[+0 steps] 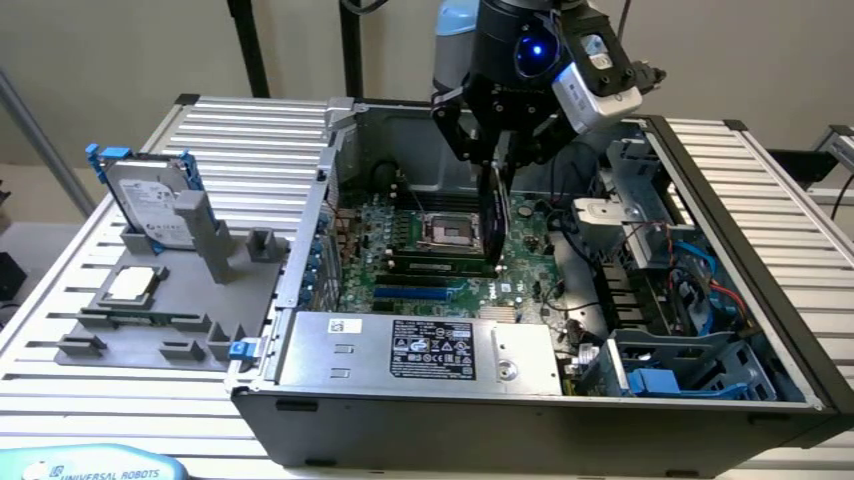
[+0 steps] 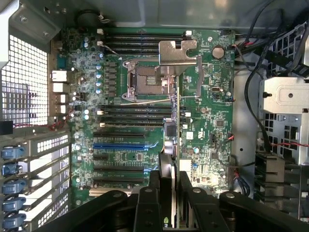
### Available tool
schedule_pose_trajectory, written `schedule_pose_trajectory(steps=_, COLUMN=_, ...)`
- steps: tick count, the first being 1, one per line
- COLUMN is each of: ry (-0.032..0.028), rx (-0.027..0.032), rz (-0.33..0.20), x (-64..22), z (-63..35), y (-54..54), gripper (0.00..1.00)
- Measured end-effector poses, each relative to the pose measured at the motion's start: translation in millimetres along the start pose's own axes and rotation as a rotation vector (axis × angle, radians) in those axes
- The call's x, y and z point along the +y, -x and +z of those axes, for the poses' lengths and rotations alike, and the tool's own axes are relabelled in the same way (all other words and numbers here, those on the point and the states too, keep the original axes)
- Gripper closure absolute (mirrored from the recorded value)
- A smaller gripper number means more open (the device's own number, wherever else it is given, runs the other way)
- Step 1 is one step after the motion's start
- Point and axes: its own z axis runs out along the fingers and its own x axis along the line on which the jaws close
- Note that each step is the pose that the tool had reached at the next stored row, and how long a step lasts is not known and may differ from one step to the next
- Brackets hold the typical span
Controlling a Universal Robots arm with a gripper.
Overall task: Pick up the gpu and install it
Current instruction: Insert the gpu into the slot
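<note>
The gpu (image 1: 495, 215) is a thin dark card hanging on edge inside the open computer case (image 1: 534, 420), just above the green motherboard (image 1: 400, 262) beside the CPU socket (image 1: 447, 232). My gripper (image 1: 499, 158) is shut on its upper edge. In the wrist view the gpu (image 2: 176, 121) runs edge-on between my two black fingers (image 2: 147, 203), with its silver end bracket (image 2: 176, 50) at the far end. My gripper (image 2: 169, 195) sits over the motherboard (image 2: 212, 125), and the blue slot (image 2: 118, 145) lies beside the card.
A silver hard drive with blue rails (image 1: 147, 198) stands in a grey holder on the slatted table, with a square CPU chip (image 1: 134, 283) near it. The power supply (image 1: 414, 350) fills the case's near side. Cables and drive bays (image 1: 667, 280) crowd the exterior view's right.
</note>
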Motion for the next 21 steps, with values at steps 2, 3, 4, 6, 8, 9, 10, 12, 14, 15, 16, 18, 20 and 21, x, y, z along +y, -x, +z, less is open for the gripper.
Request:
schedule_pose_trajectory(steps=2, ry=0.0003, rx=0.0007, rz=-0.034, x=0.0, z=0.3, y=0.0, gripper=0.73)
schedule_pose_trajectory(steps=3, ry=0.0005, rx=0.0011, rz=-0.053, x=0.0, z=0.5, y=0.0, gripper=0.73)
schedule_pose_trajectory(steps=4, ry=0.0007, rx=0.0015, rz=-0.071, x=0.0, z=0.8, y=0.0, gripper=0.73)
schedule_pose_trajectory(steps=6, ry=0.0009, rx=0.0023, rz=-0.107, x=0.0, z=1.4, y=0.0, gripper=0.73)
schedule_pose_trajectory(steps=8, ry=0.0011, rx=0.0032, rz=-0.144, x=0.0, z=2.1, y=0.0, gripper=0.73)
schedule_pose_trajectory(steps=9, ry=0.0013, rx=0.0035, rz=-0.162, x=0.0, z=2.5, y=0.0, gripper=0.73)
schedule_pose_trajectory(steps=10, ry=0.0014, rx=0.004, rz=-0.18, x=-0.1, z=2.9, y=0.0, gripper=0.73)
schedule_pose_trajectory(steps=12, ry=0.0018, rx=0.0047, rz=-0.217, x=-0.1, z=3.8, y=0.0, gripper=0.73)
schedule_pose_trajectory(steps=14, ry=0.002, rx=0.0055, rz=-0.254, x=-0.1, z=4.9, y=0.0, gripper=0.73)
schedule_pose_trajectory(steps=15, ry=0.0021, rx=0.0059, rz=-0.272, x=-0.1, z=5.5, y=0.0, gripper=0.73)
schedule_pose_trajectory(steps=16, ry=0.0023, rx=0.0063, rz=-0.289, x=-0.1, z=6.0, y=-0.1, gripper=0.73)
schedule_pose_trajectory(steps=18, ry=0.0024, rx=0.0071, rz=-0.325, x=-0.2, z=7.2, y=-0.1, gripper=0.73)
schedule_pose_trajectory(steps=20, ry=0.0027, rx=0.0079, rz=-0.362, x=-0.2, z=8.4, y=-0.1, gripper=0.73)
schedule_pose_trajectory(steps=21, ry=0.0028, rx=0.0084, rz=-0.38, x=-0.2, z=9.0, y=-0.1, gripper=0.73)
